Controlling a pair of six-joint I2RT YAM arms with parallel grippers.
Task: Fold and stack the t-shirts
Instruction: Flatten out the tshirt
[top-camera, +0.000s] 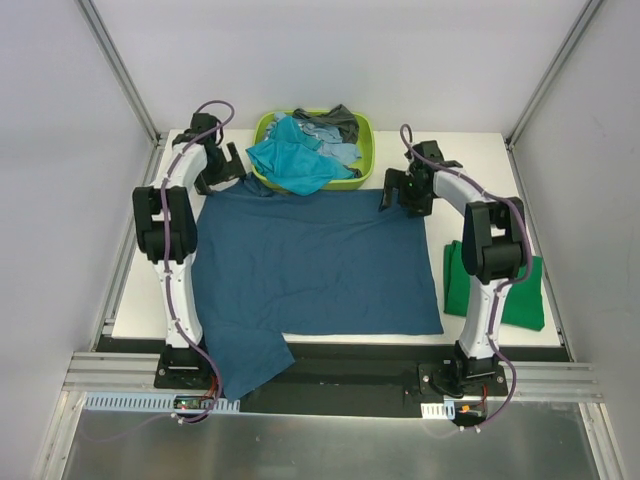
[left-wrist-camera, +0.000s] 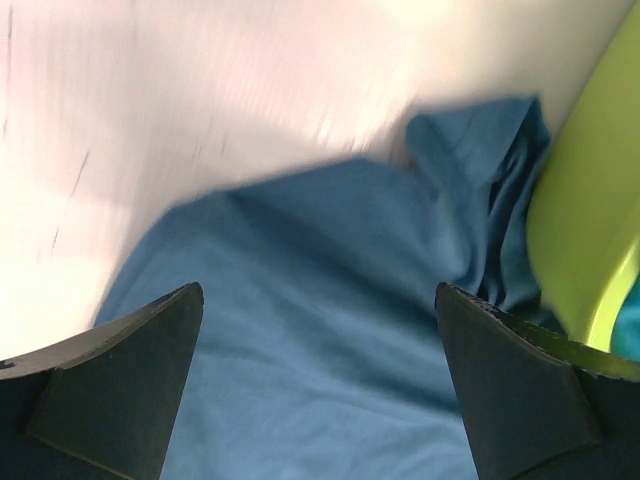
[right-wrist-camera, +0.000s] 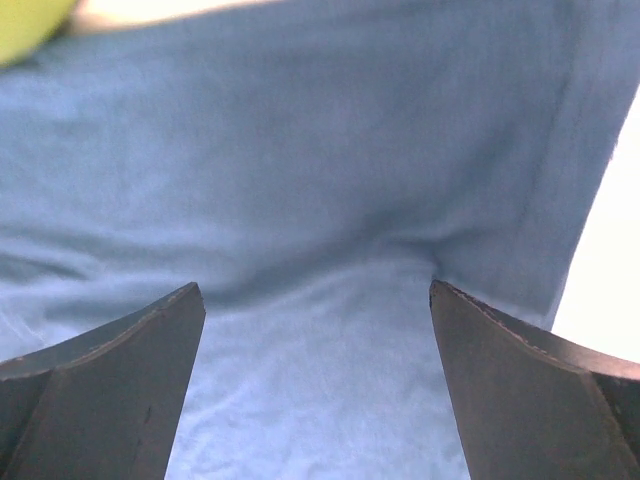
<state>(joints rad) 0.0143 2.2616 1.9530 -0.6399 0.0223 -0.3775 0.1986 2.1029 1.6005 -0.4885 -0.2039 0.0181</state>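
Looking down from above, we see the large dark blue t-shirt (top-camera: 310, 260) spread flat over the middle of the table (top-camera: 480, 160). It reaches from well short of the far edge to the near edge, and at the near-left corner one flap hangs over the edge.

The left gripper (top-camera: 225, 172) hovers over the shirt's far-left corner. Its jaws stand wide apart with nothing between them. Our left wrist view is blurred, but it shows blue cloth below the fingers and a bunched fold lying against the wall of the lime-green basket (top-camera: 366, 140).

The right gripper (top-camera: 398, 192) is over the shirt's far-right corner, jaws likewise wide and holding nothing. Its wrist view shows the cloth filling the space below, with the shirt's side edge and bare table at the right.

The basket sits at the middle of the far edge. In it lies a teal t-shirt (top-camera: 290, 162), which spills over the near rim toward the dark blue one. A light blue t-shirt (top-camera: 338, 152) and a dark grey t-shirt (top-camera: 342, 120) lie behind it.

A bright green t-shirt (top-camera: 522, 292) lies folded along the right edge, towards the near-right corner, partly hidden by the right arm.
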